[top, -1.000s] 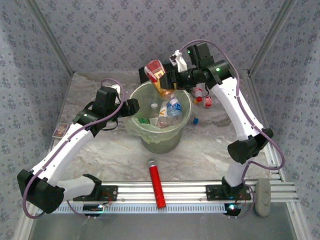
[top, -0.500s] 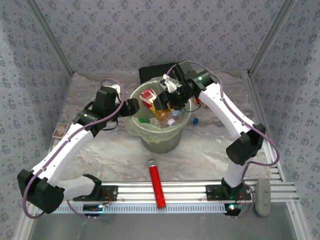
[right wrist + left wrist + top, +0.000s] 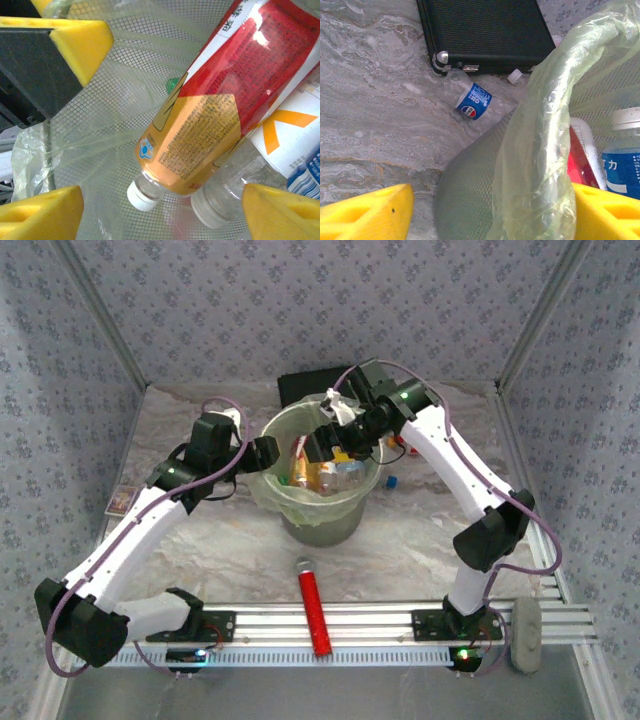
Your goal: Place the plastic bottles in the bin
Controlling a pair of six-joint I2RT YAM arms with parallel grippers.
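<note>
Bin [image 3: 320,525] stands mid-table, toward the far edge. Four plastic bottles are countable inside: an orange-and-red-labelled bottle [image 3: 200,125] lying cap-down, a clear bottle [image 3: 220,195] beside it, a white-labelled bottle [image 3: 285,132] and a blue-labelled bottle [image 3: 306,175]; others possibly lie beneath, view poor. One Pepsi bottle [image 3: 472,100] lies on the table [image 3: 220,540] against the black case [image 3: 485,30] at the far edge. Right gripper [image 3: 160,212] is spread wide over the bin mouth, holding nothing. Left gripper [image 3: 485,215] is parted, fingers astride the bin's left rim. One red cylinder [image 3: 312,605] lies at the near edge, bare table either side.
</note>
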